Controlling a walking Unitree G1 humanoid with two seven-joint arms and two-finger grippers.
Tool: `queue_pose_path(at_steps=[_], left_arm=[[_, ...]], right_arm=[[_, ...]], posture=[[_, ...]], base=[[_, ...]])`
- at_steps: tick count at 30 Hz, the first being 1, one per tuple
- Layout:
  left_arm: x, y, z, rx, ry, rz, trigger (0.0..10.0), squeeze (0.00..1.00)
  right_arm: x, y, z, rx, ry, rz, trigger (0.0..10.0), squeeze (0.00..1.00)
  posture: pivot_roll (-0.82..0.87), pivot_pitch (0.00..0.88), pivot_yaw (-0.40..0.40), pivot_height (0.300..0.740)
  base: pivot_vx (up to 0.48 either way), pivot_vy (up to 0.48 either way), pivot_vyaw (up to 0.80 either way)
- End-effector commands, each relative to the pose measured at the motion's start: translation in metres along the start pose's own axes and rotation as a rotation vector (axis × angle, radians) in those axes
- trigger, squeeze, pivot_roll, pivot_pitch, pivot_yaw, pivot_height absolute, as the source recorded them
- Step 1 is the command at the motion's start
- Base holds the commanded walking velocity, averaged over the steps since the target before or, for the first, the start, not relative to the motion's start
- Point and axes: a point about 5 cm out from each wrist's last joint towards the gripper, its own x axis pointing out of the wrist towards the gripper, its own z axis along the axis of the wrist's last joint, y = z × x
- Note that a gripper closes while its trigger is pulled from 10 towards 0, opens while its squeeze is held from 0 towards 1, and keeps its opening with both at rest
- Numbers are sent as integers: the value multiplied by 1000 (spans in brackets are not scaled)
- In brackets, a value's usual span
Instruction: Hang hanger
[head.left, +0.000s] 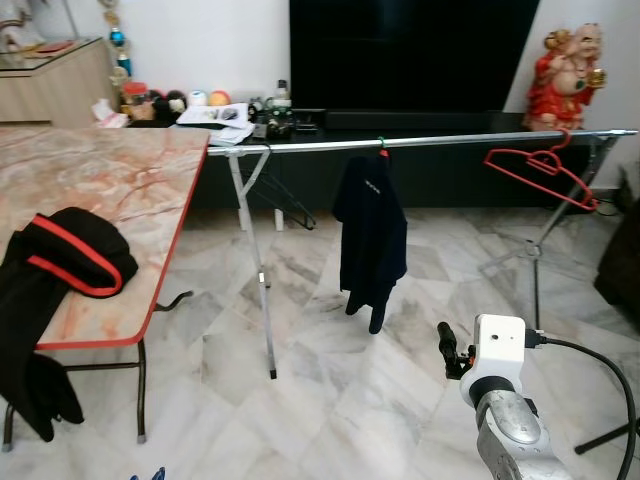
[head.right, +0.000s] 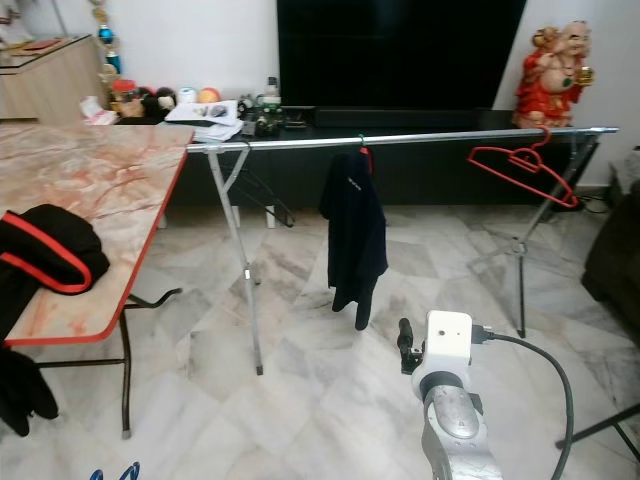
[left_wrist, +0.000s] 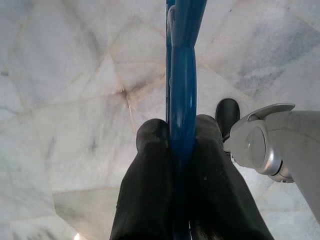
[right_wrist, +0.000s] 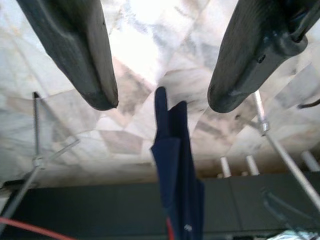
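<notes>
Left tool (left_wrist: 181, 150) clenched on a blue hanger (left_wrist: 182, 75) low over the marble floor (head.left: 330, 390), right tool (right_wrist: 162, 75) released and aimed at the dark garment (head.left: 370, 235) hanging on the rail (head.left: 430, 142) beside a red hanger (head.left: 545, 170).

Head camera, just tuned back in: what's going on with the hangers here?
The left gripper is shut on a blue hanger, held low over the marble floor. The right gripper is open and holds nothing, its arm raised toward the clothes rail. On that rail a dark garment already hangs near the middle, and an empty red hanger hangs near the robot's right end. More dark clothing lies on the table to the left. The blue hanger is not yet on the rail.
</notes>
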Motion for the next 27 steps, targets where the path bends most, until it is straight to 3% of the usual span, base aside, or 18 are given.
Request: queue_pose_path(at_steps=[1,7,10,13,14,16,20,22,25,26,27], left_arm=[[0,3,1,7,-1,16,10000,0],[0,6,5,105,-24,58,10000,0],[0,9,5,120,-32,138,10000,0],[-1,11,7,101,-62,202,10000,0],[4,14,48,160,-165,229,10000,0],[6,15,76,185,-234,213,10000,0],[5,4,105,246,-337,103,10000,0],[2,-7,127,367,-439,10,10000,0],[-1,-14,139,497,-472,-79,10000,0],[-1,-14,139,497,-472,-79,10000,0],[-2,-13,146,639,-485,-89,10000,0]], right_arm=[[3,4,1,-17,11,15,10000,0],[10,7,-5,-159,62,83,10000,0],[14,3,-9,-257,78,75,10000,0],[17,-2,-11,-295,94,54,10000,0],[19,-4,-12,-309,102,50,10000,0],[20,-6,-13,-332,111,56,10000,0],[23,-5,-19,-408,132,99,10000,0],[25,1,-22,-458,132,173,10000,0],[25,11,-25,-532,130,291,10000,0],[25,11,-25,-532,130,291,10000,0],[24,20,-29,-594,136,408,10000,0]], posture=[[-6,0,-14,740],[-12,0,-14,740],[-1,0,-19,740],[2,0,-22,740],[2,0,-22,740],[2,0,-22,740],[-6,0,-17,740],[-10,0,-16,740],[-9,0,-14,740],[-9,0,-14,740],[-12,0,-14,740]], base=[[0,0,0],[0,0,0],[0,0,0],[0,0,0],[0,0,0],[0,0,0],[0,0,0],[0,0,0],[0,0,0],[0,0,0],[0,0,0]])
